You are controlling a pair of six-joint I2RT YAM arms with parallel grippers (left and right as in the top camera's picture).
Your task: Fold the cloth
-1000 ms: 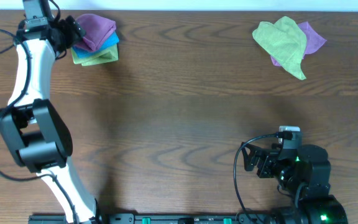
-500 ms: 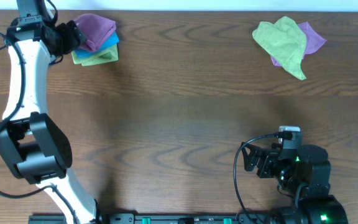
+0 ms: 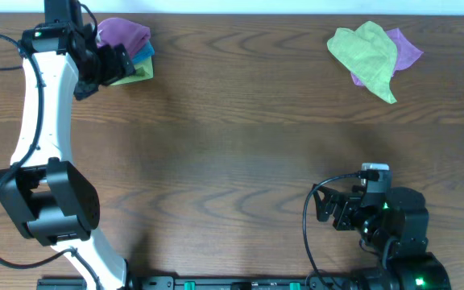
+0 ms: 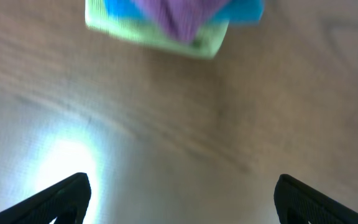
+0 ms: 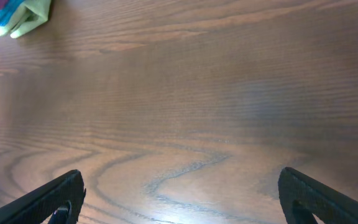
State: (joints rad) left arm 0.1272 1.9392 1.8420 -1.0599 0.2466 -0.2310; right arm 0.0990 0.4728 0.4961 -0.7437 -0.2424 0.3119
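A folded purple cloth [image 3: 124,34] tops a stack at the table's far left, over a folded blue cloth [image 3: 146,51] and a folded lime-green cloth [image 3: 138,74]. In the left wrist view the purple cloth [image 4: 179,15] lies at the top edge. My left gripper [image 3: 116,63] is open and empty, just in front of the stack; its fingers [image 4: 182,199] are spread wide over bare wood. A second, crumpled purple cloth [image 3: 407,48] lies at the far right, partly under a lime-green one [image 3: 366,51]. My right gripper [image 3: 325,209] is open and empty near the front edge.
The wooden table [image 3: 232,153] runs between the two piles. The right wrist view shows bare wood under the open fingers [image 5: 179,199] and the stack's corner [image 5: 30,15] at its top left.
My left gripper has drawn back from the stack's left side toward the front and right, and is now just in front of the stack. The right arm has not moved.
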